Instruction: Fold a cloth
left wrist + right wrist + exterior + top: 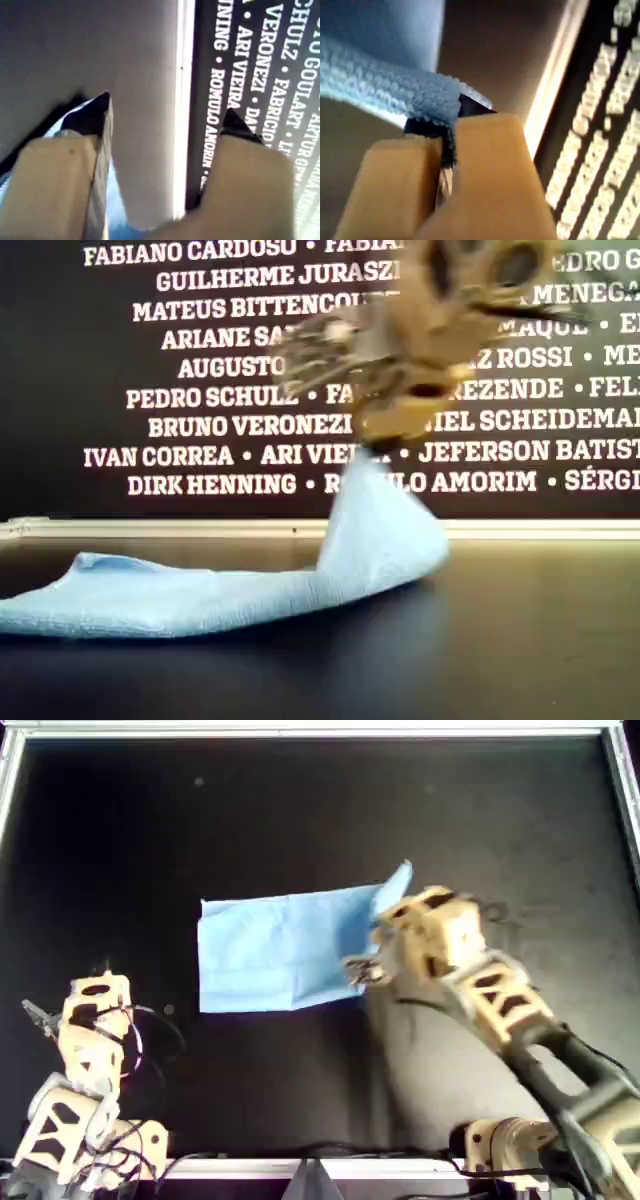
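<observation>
The light-blue cloth [280, 952] lies on the black table, mostly flat, with its right edge in the overhead view lifted. My second gripper [388, 920] is shut on that lifted edge, and the second wrist view shows the cloth [380, 80] pinched between its tan fingers [485, 165]. In the exterior view the cloth [200, 600] rises to the blurred second gripper [400, 425]. My first gripper [98, 982] is open and empty at the overhead view's lower left, apart from the cloth. Its jaws [167, 107] stand wide apart, with a strip of the cloth [117, 220] behind them.
A silver frame [10, 780] borders the black table. A dark banner with white names [200, 395] stands behind the table's far edge. Cables lie near the arm bases [150, 1150] at the overhead view's bottom.
</observation>
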Available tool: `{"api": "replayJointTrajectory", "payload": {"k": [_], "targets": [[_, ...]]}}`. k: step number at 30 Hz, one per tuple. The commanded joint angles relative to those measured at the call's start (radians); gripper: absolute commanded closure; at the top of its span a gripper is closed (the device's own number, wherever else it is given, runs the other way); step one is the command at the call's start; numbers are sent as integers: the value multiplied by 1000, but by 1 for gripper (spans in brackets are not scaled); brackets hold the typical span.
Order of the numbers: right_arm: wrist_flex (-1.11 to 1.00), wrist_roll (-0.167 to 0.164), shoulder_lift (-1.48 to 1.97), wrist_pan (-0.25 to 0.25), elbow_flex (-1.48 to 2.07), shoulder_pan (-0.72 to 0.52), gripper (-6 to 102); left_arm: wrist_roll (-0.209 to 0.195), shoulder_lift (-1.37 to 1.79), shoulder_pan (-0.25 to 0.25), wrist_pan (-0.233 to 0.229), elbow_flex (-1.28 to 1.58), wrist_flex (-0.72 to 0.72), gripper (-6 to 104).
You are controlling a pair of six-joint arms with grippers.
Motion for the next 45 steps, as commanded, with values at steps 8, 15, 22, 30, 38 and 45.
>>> {"api": "replayJointTrajectory", "payload": {"k": [8, 15, 22, 30, 38, 45], "targets": [[-46, 6, -218, 5, -391, 152, 96, 2, 14, 11, -3, -6, -8, 20], [-46, 0, -453, 6, -695, 258, 96, 2, 14, 11, -9, -6, -15, 20], [-46, 3, -650, 6, -896, 311, 96, 2, 14, 11, -9, -6, -17, 20], [-46, 3, -804, 6, -1045, 396, 96, 2, 14, 11, -9, -6, -17, 20], [-46, 3, -913, 6, -1206, 465, 95, 2, 14, 11, -9, -6, -17, 20], [-46, 5, -1006, 6, -1193, 465, 84, 2, 14, 12, -11, -5, -17, 20]]}}
